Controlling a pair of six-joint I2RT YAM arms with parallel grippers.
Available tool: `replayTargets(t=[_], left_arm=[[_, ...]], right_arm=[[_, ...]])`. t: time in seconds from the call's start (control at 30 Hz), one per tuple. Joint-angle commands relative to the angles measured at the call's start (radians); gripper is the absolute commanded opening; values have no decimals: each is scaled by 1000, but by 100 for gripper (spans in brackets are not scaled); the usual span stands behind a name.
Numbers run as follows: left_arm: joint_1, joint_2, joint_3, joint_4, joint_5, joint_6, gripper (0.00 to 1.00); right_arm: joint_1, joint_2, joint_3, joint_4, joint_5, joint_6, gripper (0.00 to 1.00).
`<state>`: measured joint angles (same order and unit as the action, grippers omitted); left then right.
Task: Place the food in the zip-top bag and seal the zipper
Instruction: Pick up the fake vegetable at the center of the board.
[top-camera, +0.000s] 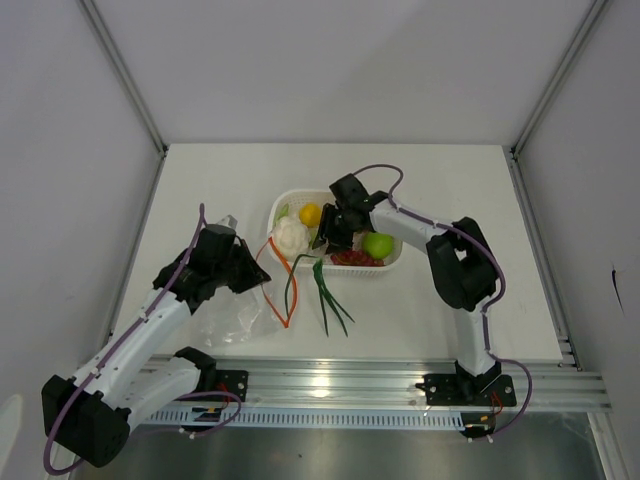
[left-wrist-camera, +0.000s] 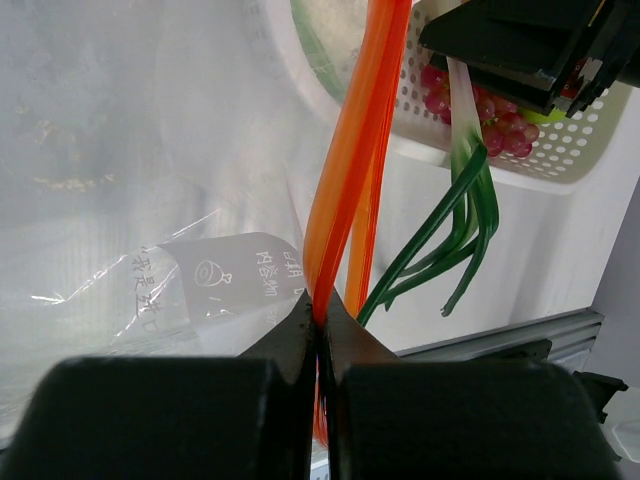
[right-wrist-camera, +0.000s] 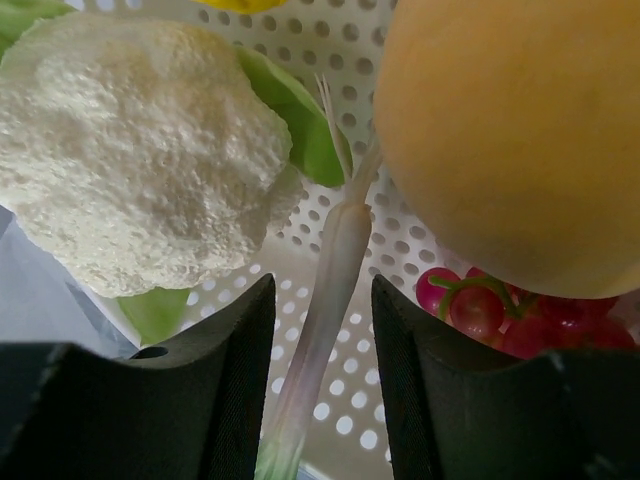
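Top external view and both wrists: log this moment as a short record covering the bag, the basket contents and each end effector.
bag: zip-top bag lies on the table left of the basket; no food visible inside
left end effector: shut on the zipper
basket contents: cauliflower, lemon, orange fruit, green apple, grapes
long green vegetable: white stalk in the basket, leaves trailing onto the table
right end effector: open, fingers either side of the stalk

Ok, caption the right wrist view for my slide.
Right end effector open astride a green onion's white stalk in the basket, between cauliflower and an orange fruit.
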<state>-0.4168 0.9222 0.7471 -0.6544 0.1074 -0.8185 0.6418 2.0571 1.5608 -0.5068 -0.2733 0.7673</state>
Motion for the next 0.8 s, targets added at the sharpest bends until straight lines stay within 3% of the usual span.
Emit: replayTargets(t=[0.0,0.13,0.33,0.47,0.77], left_arm=[[-5,-8,11,6,-6,22,1],[-5,-6,11,6,-3,22,1],[-5,-17,6,1,-6,25,1],[-5,-22,0,4,0,24,1],[-5,-25,-3,12,21,28,0]], right_arm=[[12,-11,-1,-13,54,17,46],[12,-6,-8,7,37,21,44],[1,-3,2,45,31,17,13],[-1,-54,5,66,66,-16,1],[-13,-259,-13,184,-13,-86,0]])
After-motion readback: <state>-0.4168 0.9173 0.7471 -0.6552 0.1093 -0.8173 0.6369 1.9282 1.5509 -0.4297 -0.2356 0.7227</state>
